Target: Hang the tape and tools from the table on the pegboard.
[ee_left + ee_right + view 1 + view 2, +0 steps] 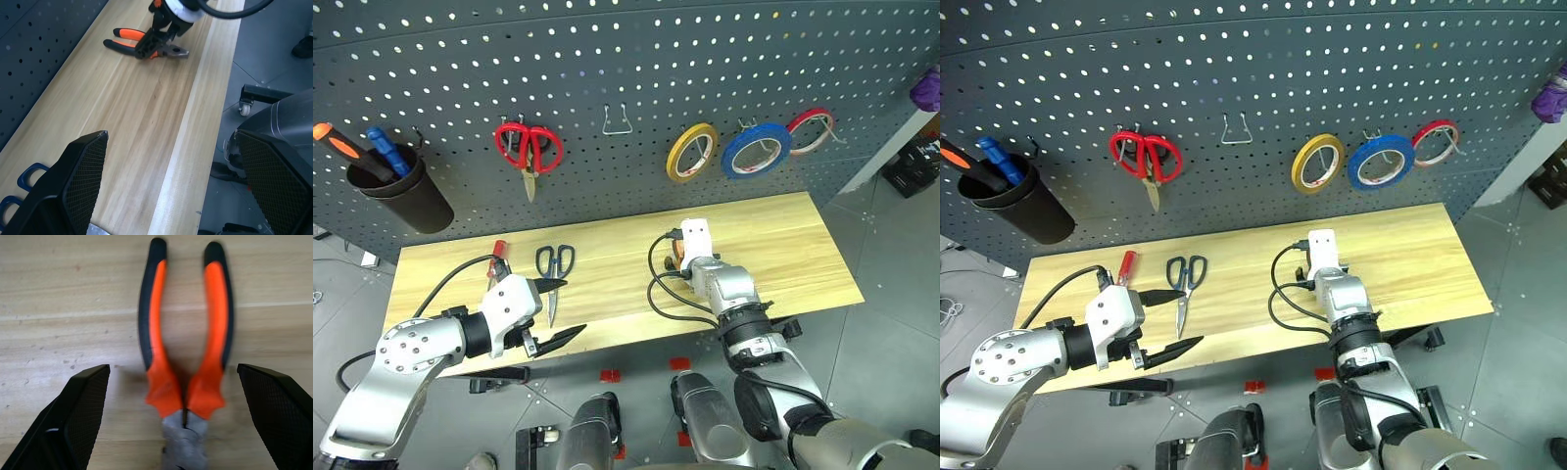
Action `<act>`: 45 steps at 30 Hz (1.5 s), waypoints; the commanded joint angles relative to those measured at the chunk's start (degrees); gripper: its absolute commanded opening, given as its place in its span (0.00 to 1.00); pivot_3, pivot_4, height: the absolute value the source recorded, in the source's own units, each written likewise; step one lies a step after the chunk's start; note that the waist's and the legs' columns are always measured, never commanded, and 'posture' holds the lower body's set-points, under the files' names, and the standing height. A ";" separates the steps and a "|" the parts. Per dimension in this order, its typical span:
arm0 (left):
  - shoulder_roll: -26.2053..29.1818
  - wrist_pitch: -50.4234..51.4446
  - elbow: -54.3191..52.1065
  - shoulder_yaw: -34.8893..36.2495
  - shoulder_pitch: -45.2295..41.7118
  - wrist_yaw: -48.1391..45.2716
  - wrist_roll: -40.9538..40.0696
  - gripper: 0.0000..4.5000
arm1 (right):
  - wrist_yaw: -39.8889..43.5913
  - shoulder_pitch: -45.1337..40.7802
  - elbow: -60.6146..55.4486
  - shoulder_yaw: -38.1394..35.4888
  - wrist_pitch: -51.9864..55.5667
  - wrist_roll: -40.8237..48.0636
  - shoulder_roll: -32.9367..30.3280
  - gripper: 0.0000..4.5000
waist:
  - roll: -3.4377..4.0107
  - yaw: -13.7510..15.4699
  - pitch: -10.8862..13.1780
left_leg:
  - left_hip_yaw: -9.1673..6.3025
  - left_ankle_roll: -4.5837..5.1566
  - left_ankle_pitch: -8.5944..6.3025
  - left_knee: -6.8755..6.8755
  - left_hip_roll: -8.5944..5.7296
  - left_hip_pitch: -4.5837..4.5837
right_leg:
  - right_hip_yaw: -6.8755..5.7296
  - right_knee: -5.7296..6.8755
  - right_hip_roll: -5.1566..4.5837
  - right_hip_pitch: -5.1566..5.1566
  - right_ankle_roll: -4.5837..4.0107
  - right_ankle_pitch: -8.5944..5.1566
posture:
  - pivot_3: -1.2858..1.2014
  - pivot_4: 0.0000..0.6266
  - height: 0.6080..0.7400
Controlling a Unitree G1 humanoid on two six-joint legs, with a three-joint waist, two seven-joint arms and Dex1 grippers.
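Presently, pliers [185, 367]: lay flat on the bench [803, 255], mid-length, nearer its rear edge, directly between the spread, empty fingers of the right gripper [183, 421]. Long axis ran in line with those fingers, steel nose toward the wrist, handles pointing away. Right arm far nearer; left gripper [553, 313], fingers likewise released, hung at the front edge beside the scissors [554, 269]. Handles orange with black outer strips, slightly parted; jaws grey, closed.

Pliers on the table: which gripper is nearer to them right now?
Right. The right gripper hangs directly over the pliers, jaws open to either side of them. The left gripper sits far along the table, by the blue-handled scissors.
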 commanded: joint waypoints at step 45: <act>-15.44 14.28 -11.50 16.41 -4.44 26.17 -21.10 0.97 | 11.81 -16.53 -26.42 11.61 -36.87 5.84 3.81 0.64 | -0.21 0.63 0.09 | -0.20 -0.24 0.25 0.14 0.02 -0.79 | -0.26 0.13 0.05 -0.73 -0.07 0.13 | 0.44 0.48 1.00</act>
